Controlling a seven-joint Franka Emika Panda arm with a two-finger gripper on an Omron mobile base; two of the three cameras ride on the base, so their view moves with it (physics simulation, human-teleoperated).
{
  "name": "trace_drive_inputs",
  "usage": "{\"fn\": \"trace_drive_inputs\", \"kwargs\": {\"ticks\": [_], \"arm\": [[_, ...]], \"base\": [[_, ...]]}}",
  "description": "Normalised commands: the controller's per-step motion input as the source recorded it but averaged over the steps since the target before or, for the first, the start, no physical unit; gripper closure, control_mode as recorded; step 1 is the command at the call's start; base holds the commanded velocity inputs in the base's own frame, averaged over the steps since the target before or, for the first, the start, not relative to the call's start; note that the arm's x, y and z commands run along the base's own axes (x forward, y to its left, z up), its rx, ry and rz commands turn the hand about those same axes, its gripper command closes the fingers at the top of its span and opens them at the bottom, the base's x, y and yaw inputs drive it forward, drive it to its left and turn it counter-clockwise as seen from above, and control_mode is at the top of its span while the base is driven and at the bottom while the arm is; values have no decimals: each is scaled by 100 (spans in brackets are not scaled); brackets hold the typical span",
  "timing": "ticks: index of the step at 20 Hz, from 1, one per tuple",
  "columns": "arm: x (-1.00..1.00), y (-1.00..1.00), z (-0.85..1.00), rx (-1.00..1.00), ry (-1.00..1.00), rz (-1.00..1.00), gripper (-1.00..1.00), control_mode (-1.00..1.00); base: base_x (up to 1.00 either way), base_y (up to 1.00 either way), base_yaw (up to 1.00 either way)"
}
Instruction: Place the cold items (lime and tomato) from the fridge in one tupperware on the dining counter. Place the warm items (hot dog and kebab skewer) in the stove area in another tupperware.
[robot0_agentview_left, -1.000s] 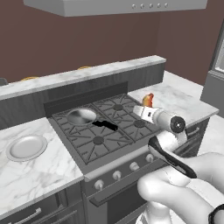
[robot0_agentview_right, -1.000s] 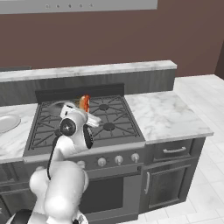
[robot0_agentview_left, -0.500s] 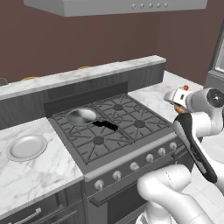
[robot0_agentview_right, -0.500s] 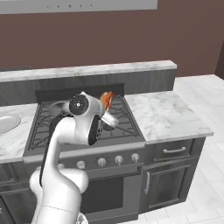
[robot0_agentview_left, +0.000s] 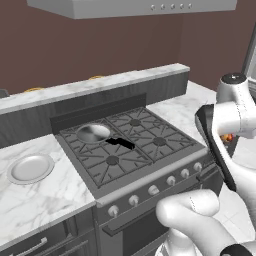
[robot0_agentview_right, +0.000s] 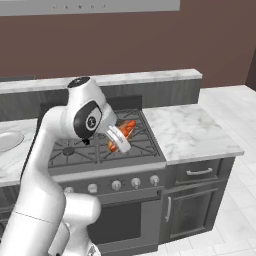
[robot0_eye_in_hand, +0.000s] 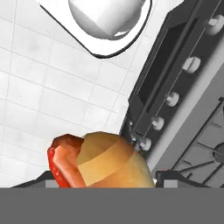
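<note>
The hot dog (robot0_eye_in_hand: 100, 161) sits right between the claw's two dark fingertips (robot0_eye_in_hand: 173, 178) in the hand view, its tan bun and red sausage end poking out ahead of the claw (robot0_eye_in_hand: 103, 181). In the right base view the hot dog (robot0_agentview_right: 125, 131) shows as an orange-red strip against the white hand, held up in the air in front of the stove (robot0_agentview_right: 105, 145), over the floor, clear of the grates. In the left base view only a small orange bit of it (robot0_agentview_left: 227, 137) peeks out behind the arm's forearm, off to the right of the stove (robot0_agentview_left: 130, 145).

A second ago the hot dog was high in the air, well forward of the stove's rear burners; half a second ago it had swung out toward the right-hand counter. Now the arm has carried it further round, and the hand is turned so that its camera looks down at the tiled floor (robot0_eye_in_hand: 52, 78) and the oven front with its knobs (robot0_eye_in_hand: 173, 98) (the robot's own base shows at the top there).

The claw is spread fairly wide, and its fingers pinch the hot dog from both sides.

On the left counter a grey plate (robot0_agentview_left: 30, 167) lies empty, and a small pan (robot0_agentview_left: 93, 132) rests on the rear left burner.
</note>
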Motion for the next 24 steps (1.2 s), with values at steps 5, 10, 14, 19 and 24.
{"fn": "trace_drive_inputs", "kwargs": {"ticks": [5,10,14,19,24], "arm": [[-50,68,-94,0,-8,4,100,-100],[-1,75,-61,0,-18,12,100,-100],[-46,42,-25,0,-71,18,100,-100],[-36,29,-11,2,-56,22,100,-100],[0,3,-35,0,0,18,100,-100]], "base": [[0,0,0],[0,0,0],[0,0,0],[0,0,0],[0,0,0]]}}
